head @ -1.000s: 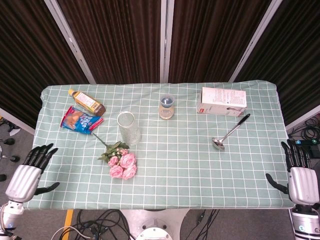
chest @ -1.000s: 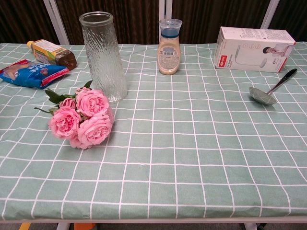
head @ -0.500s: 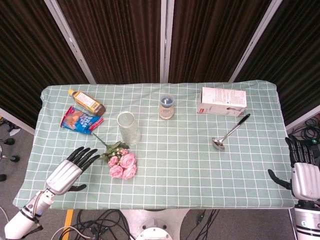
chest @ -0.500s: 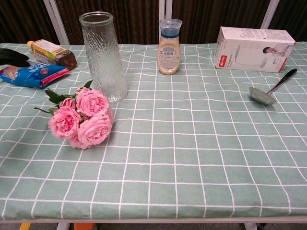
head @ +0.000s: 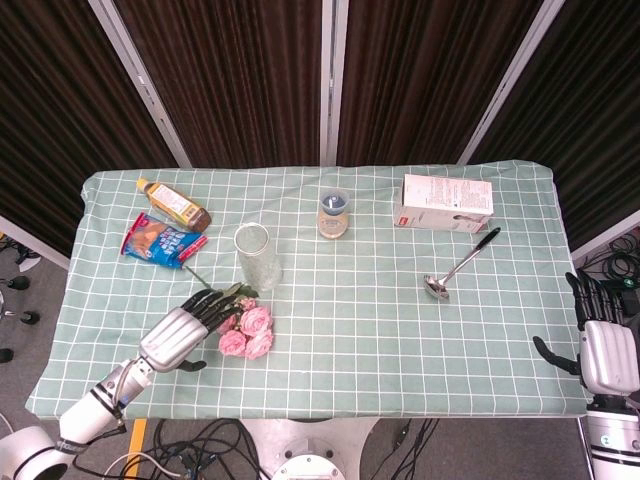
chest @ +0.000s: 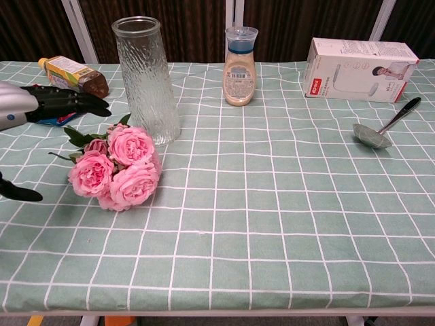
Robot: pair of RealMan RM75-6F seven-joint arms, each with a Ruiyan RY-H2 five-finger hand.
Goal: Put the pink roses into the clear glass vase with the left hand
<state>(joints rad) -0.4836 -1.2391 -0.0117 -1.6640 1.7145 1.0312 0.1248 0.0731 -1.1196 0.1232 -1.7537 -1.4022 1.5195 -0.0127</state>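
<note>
The pink roses (head: pixel 246 331) (chest: pixel 118 166) lie flat on the green checked tablecloth, blooms toward the front, stem running back-left. Just behind them stands the clear glass vase (head: pixel 257 257) (chest: pixel 145 80), upright and empty. My left hand (head: pixel 183 333) (chest: pixel 42 102) hovers open just left of the roses, its dark fingers stretched over the leaves and its thumb low near the table; it holds nothing. At the table's right front edge my right hand (head: pixel 599 349) is open, away from everything.
A brown bottle (head: pixel 173 204) and a blue snack packet (head: pixel 162 241) lie at the back left. A small sauce bottle (head: pixel 334 214), a white box (head: pixel 446 203) and a ladle (head: pixel 458 266) sit further right. The cloth (head: pixel 400 340) covers the table.
My left hand has moved right and forward, from the table's left edge up to the roses, fingers now over the leaves. The roses and the right hand have not moved.
</note>
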